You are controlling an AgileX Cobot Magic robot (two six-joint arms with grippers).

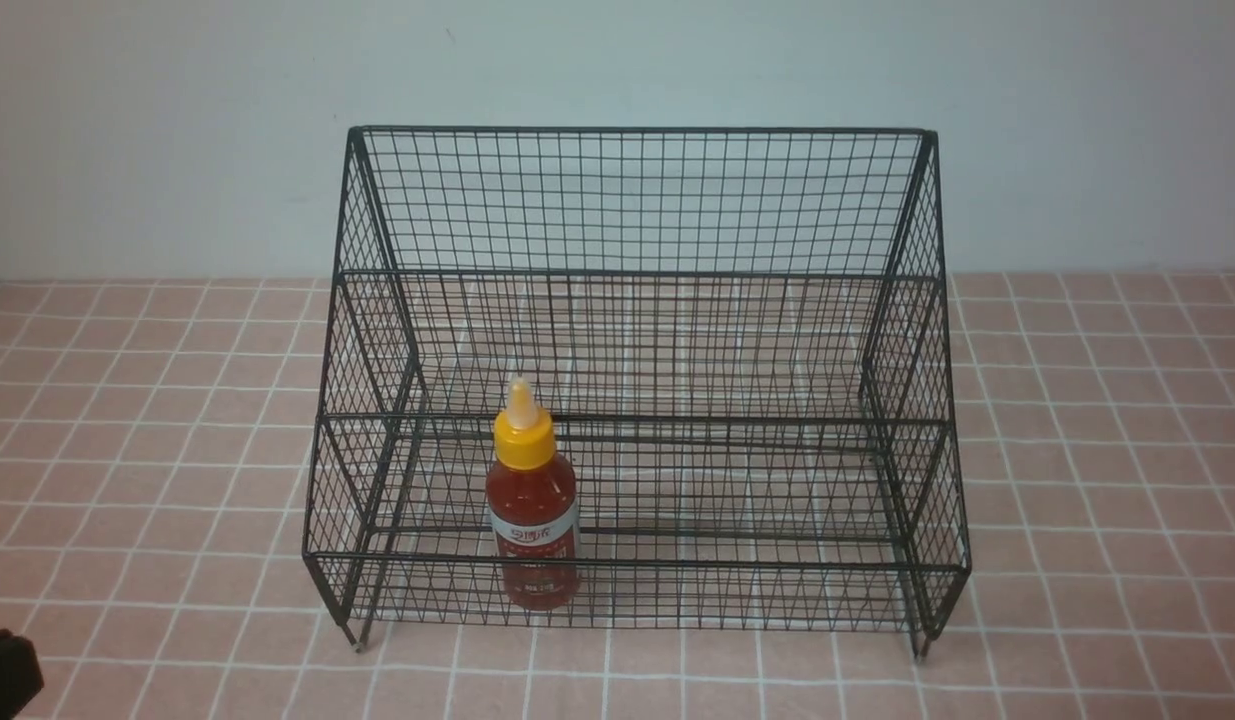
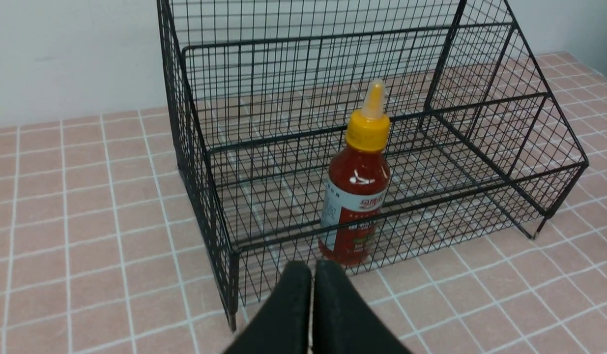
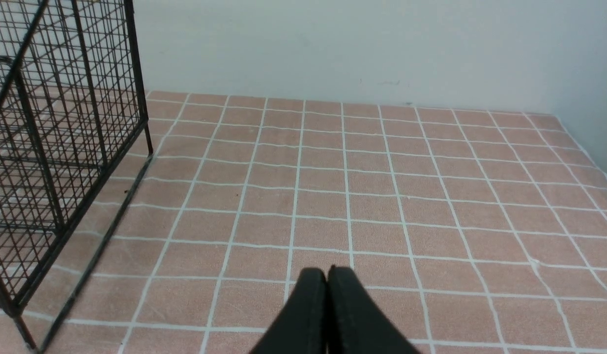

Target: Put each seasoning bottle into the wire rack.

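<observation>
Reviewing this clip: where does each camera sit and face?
Front view: between the arms, facing forward at the rack with the bottle standing in its lowest tier; only a dark corner, likely the left arm.
Left wrist view: behind the shut left tool, facing the rack's left front corner.
Right wrist view: behind the shut right tool, facing tiled table right of the rack.
Shared: front and left wrist both show the bottle.

A: What sort of place is this?
B: A kitchen-style tabletop setup.
A: What shows it?
B: The work surface (image 1: pixel 127 450) carries a pink square-tile pattern with white grid lines. The wall (image 1: pixel 177 120) behind it is plain and pale. A stepped wire rack (image 1: pixel 637 200) stands on the surface, and a seasoning bottle (image 1: pixel 533 520) of red sauce stands upright in its front tier.
</observation>
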